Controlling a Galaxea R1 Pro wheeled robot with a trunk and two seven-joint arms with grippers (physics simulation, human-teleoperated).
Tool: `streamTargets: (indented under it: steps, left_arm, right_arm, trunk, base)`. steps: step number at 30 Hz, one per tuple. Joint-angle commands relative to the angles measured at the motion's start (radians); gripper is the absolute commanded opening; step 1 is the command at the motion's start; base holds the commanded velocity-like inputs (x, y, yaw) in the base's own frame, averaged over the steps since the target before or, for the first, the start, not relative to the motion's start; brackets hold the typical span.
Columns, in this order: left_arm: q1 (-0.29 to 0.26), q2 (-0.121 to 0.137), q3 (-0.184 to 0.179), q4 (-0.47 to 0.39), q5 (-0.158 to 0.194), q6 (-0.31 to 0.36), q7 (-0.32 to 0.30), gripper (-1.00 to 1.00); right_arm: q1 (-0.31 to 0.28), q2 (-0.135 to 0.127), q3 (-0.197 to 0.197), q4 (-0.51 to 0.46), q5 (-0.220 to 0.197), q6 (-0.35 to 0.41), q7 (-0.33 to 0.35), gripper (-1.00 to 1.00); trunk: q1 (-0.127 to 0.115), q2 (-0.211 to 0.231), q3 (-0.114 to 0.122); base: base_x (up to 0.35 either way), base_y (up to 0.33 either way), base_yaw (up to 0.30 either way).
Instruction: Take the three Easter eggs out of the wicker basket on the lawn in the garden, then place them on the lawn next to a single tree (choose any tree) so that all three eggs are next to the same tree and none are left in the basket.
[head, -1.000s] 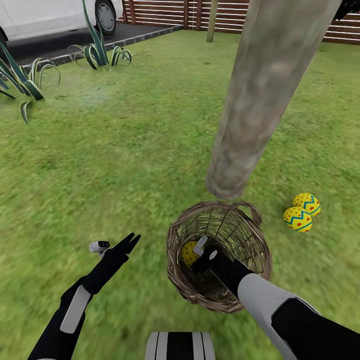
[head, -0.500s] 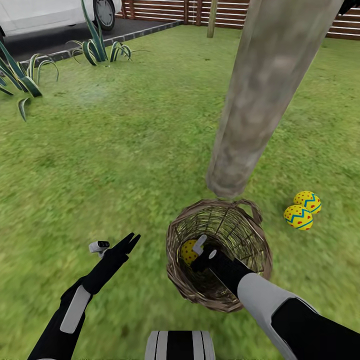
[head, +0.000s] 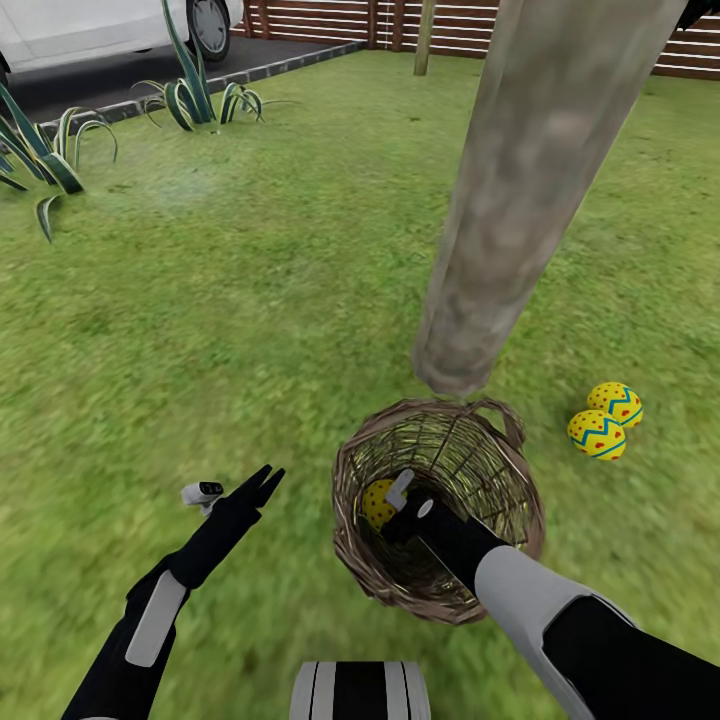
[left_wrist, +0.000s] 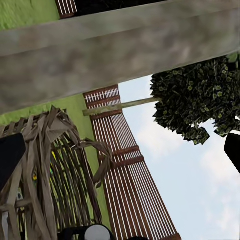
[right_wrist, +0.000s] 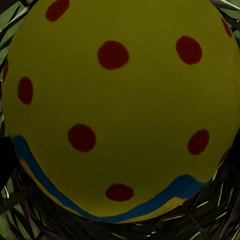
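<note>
The light is bright and even, like a sunny day with no strong sun spot. The wide green grass lawn (head: 250, 300) looks soft and a bit smeary, with pale yellow patches. There are almost no dark shadows on it, not even beside the thick grey-brown tree trunk (head: 530, 190). The trunk looks blurry and stretched, and it leans oddly near the top edge. Inside the round brown woven twig basket (head: 500, 470) it is darker. In the right wrist view the yellow egg with red dots and a blue band (right_wrist: 120, 110) is very close, evenly lit, without glare. In the left wrist view the sky is pale and bright, and the trunk (left_wrist: 115, 55) is fuzzy.
</note>
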Motion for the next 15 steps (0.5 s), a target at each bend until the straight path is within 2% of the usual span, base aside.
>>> streamTargets:
  steps: [1, 5, 9, 15]
  left_arm:
    - [-0.001, -0.001, 0.001, 0.0, 0.001, 0.01, -0.001, 1.0]
    - [-0.008, -0.001, 0.0, -0.003, 0.001, 0.013, 0.006, 1.0]
    - [-0.011, -0.002, 0.0, -0.009, 0.001, 0.022, 0.087, 1.0]
    - [-0.011, -0.002, -0.001, -0.012, 0.001, 0.025, 0.096, 1.0]
  right_arm:
    - [0.001, 0.0, -0.003, 0.009, -0.006, 0.006, 0.007, -1.0]
    - [0.002, 0.0, -0.003, 0.009, -0.006, 0.006, 0.007, -1.0]
    - [0.002, 0.0, -0.004, 0.009, -0.006, 0.006, 0.007, -1.0]
    - [0.002, -0.001, -0.003, 0.009, -0.006, 0.006, 0.008, -1.0]
  trunk:
    - [0.0, 0.0, -0.001]
    - [0.0, 0.001, 0.007]
    - [-0.002, 0.002, 0.022]
    - [-0.005, 0.003, 0.046]
  base:
    - [0.0, 0.0, 0.0]
    - [0.0, 0.0, 0.0]
    - [0.0, 0.0, 0.0]
    - [0.0, 0.0, 0.0]
